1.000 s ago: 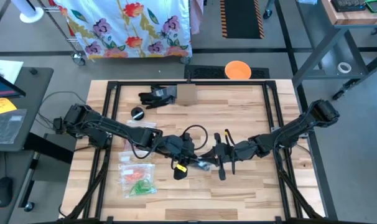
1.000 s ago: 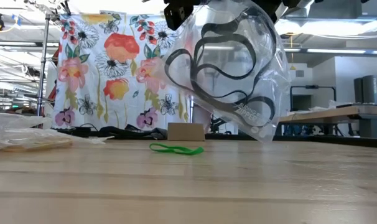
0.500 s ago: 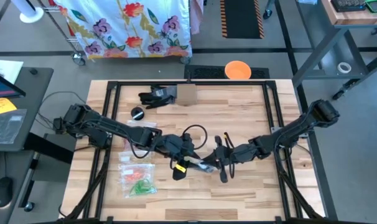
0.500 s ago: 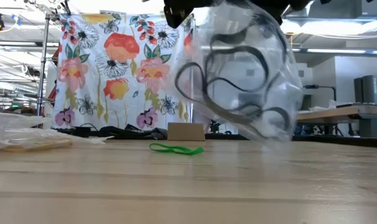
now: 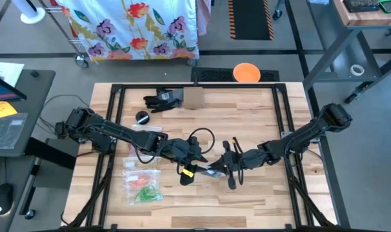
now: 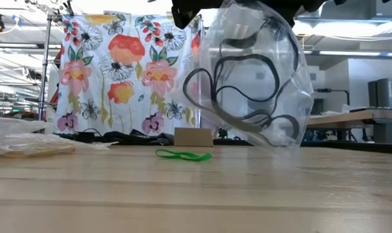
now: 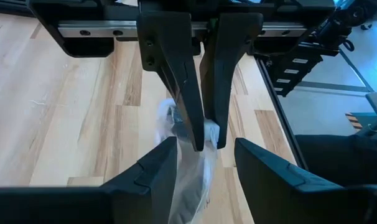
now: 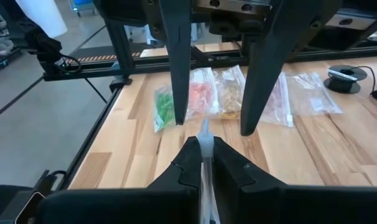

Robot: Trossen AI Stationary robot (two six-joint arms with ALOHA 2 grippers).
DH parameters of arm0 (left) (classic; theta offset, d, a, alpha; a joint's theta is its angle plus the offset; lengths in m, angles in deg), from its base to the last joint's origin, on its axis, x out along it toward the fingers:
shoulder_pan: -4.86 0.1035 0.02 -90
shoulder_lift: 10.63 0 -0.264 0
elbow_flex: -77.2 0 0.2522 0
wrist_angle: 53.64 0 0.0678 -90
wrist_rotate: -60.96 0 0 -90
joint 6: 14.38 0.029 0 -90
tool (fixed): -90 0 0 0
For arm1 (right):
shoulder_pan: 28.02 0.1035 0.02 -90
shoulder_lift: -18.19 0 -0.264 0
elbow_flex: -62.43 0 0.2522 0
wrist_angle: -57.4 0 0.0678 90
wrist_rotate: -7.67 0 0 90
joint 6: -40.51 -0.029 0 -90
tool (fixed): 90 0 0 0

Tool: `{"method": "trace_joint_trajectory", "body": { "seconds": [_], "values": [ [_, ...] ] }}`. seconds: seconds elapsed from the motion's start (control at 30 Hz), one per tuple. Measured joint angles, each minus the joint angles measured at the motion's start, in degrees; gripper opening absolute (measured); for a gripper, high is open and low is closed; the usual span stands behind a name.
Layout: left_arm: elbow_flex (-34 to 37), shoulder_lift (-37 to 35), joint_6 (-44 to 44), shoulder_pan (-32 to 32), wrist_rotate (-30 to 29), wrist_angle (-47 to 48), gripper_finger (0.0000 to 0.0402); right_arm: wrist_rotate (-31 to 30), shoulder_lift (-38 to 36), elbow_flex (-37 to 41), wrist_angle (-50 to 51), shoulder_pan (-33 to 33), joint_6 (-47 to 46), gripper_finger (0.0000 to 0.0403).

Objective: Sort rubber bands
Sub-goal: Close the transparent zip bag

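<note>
Left tool has spread; right tool pinches bag of dark rubber bands.

We see even, bright overhead light with soft, faint shadows on the tabletop. Ceiling lamps glare in the low view and sheen the clear bag. The wrist views bend at their edges.

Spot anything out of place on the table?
One green rubber band lies loose on the bare table, apart from the sorted bags. The right gripper holds a clear bag of dark bands aloft; the left gripper is open.
</note>
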Motion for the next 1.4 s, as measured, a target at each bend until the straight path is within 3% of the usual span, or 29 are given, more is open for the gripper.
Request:
{"method": "trace_joint_trajectory", "body": {
  "seconds": [0.2, 0.47, 0.77, 1.4],
  "values": [
    [0.0, 0.04, 0.59, 0.0, -1.3, -0.83, 0.015, -2.75, 0.0, 0.0, -0.04, -0.09, -1.19, 0.0012],
    [0.0, 0.06, 1.09, 0.02, -1.82, -1.06, 0.0103, -2.99, 0.0, 0.0, 0.17, -0.38, -1.33, 0.0012],
    [-0.02, 0.1, 1.54, 0.02, -1.83, -0.71, 0.001, -2.94, -0.01, 0.0, 0.1, -0.37, -1.49, 0.0012],
    [-0.04, 0.17, 1.5, -0.31, -4.64, 0.2, 0.0, -3.15, -0.07, 0.0, 1.71, -0.37, -1.46, 0.0017]
  ]
}}
